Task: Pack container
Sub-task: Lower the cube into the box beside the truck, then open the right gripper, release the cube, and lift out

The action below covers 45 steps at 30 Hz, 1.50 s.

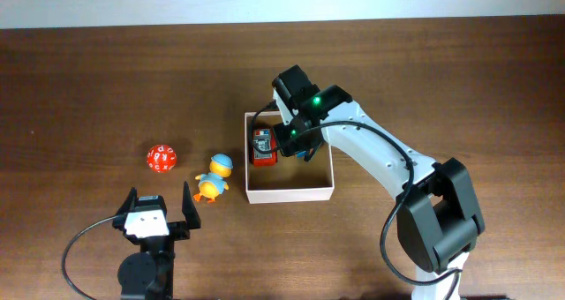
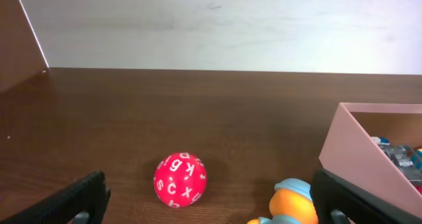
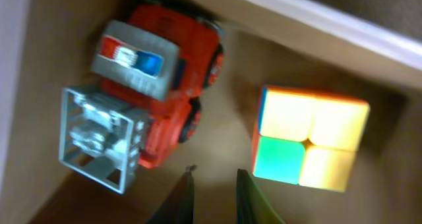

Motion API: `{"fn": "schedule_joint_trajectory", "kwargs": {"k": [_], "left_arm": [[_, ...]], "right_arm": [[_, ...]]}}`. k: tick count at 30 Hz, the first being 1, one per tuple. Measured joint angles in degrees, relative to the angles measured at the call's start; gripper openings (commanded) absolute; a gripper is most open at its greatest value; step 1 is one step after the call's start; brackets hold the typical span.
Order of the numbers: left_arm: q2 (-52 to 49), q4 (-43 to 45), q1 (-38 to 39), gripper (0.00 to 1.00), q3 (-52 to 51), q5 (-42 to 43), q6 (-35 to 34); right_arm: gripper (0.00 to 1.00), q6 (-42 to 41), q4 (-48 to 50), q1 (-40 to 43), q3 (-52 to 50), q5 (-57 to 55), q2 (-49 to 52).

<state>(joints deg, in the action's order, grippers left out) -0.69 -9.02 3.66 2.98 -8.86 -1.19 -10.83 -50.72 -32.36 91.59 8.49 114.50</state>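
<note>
1. Farthest left of the container (image 1: 291,195) lies a red ball (image 1: 161,158) with white letters, well apart from it on the table (image 1: 88,88). It has no long axis, so we judge any approach angle would serve.
2. The left gripper (image 1: 160,198) sits left of the container and nearer the front edge. Its jaws are spread wide with nothing between them. The ball lies straight ahead of it. The left wrist view puts the ball between the fingers, slightly left of centre.
3. A duck toy (image 1: 213,178) stands just beside the container's left wall. From overhead it looks apart from the wall, though we cannot be sure. It lies ahead and right of the left gripper. Its blue cap and orange body line up roughly front to back.
4. The container sits mid-table. Inside, against its left wall, lies a red truck (image 3: 158,92), with its long axis along that wall.
5. Right of the truck, and clear of it, sits a colour cube (image 3: 310,141). Only the right wrist view shows it clearly, because from overhead the arm covers that corner.
6. The right gripper (image 3: 214,184) hovers over the container floor between truck and cube. Its fingers are pinched together and grasp nothing.
7. Our judgement is that ball and duck remain to be packed, and the left arm is nearer both.
</note>
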Motion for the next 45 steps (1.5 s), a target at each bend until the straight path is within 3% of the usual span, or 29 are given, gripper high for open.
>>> {"fn": "schedule_joint_trajectory", "kwargs": {"k": [17,45], "left_arm": [[0.00,0.00,0.00,0.99,0.00,0.00,0.00],[0.00,0.00,0.00,0.99,0.00,0.00,0.00]], "right_arm": [[0.17,5.20,7.52,0.00,-3.34,2.19,0.04],[0.15,7.02,9.31,2.69,-3.61,-2.93,3.98]]}}
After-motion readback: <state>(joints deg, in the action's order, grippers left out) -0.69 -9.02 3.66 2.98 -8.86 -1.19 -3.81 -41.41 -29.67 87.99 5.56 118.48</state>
